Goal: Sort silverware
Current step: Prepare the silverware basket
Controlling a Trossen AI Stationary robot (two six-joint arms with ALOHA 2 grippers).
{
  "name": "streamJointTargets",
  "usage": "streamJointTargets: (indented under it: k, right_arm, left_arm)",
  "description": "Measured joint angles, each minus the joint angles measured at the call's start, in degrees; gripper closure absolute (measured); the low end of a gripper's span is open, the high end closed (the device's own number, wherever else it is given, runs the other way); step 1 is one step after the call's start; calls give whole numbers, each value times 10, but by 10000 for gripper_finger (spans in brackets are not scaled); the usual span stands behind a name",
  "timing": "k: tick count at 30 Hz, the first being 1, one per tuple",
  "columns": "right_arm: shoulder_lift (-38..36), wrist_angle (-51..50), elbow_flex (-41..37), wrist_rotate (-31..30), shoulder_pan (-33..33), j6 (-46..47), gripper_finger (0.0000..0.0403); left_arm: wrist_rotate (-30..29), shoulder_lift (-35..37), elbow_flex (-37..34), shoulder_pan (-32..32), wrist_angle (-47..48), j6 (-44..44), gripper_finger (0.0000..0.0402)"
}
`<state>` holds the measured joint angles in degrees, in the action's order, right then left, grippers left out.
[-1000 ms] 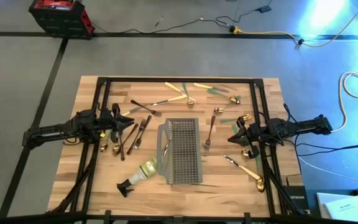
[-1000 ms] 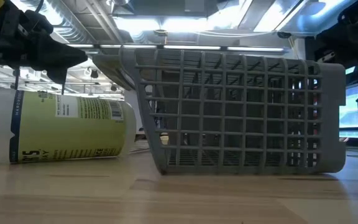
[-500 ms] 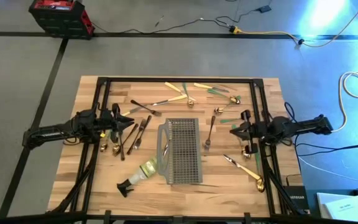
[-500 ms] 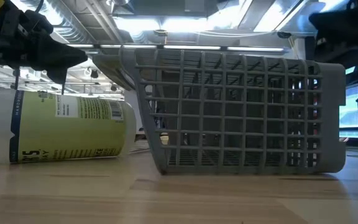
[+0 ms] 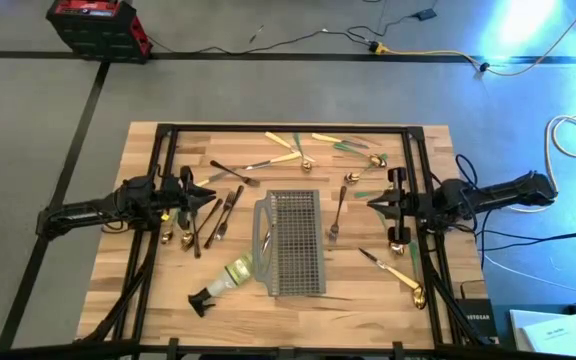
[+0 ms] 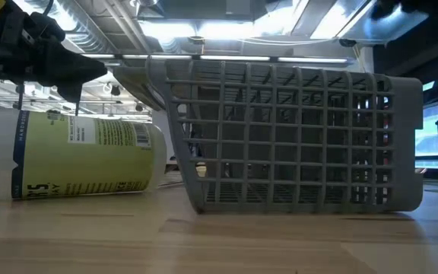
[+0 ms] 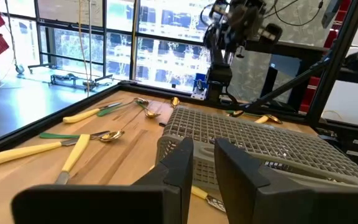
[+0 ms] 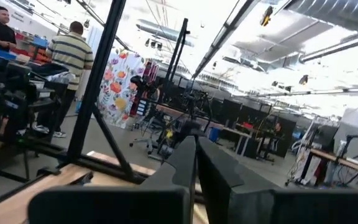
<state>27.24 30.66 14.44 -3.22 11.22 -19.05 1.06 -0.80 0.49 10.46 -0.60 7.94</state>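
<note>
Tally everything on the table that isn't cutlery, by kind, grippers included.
Mesh caddy: 1
Spray bottle: 1
Grippers: 2 (left gripper, right gripper)
Total: 4

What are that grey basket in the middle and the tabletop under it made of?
The basket looks like moulded plastic: matte grey, with thick, even grid bars and rounded corners, no metallic shine. The tabletop looks like wood, butcher-block style: pale strips side by side with visible grain and a smooth, slightly satin surface. A laminate imitation can't be ruled out.
</note>
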Motion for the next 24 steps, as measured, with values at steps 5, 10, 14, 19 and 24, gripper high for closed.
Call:
streamJointTargets:
  k: [5, 10, 14, 19, 24]
  right_arm:
    - [109, -5, 106, 2, 0, -32, 403]
    - [206, -20, 218, 2, 0, -47, 403]
    - [269, -86, 322, 2, 0, -77, 403]
    - [340, -163, 460, 3, -10, -95, 403]
    - [415, -249, 594, 4, -31, -98, 403]
  left_arm:
    - [0, 0, 0, 0, 0, 0, 350]
    - [0, 0, 0, 0, 0, 0, 350]
    - [0, 0, 0, 0, 0, 0, 350]
    - [0, 0, 0, 0, 0, 0, 350]
    - [0, 0, 0, 0, 0, 0, 350]
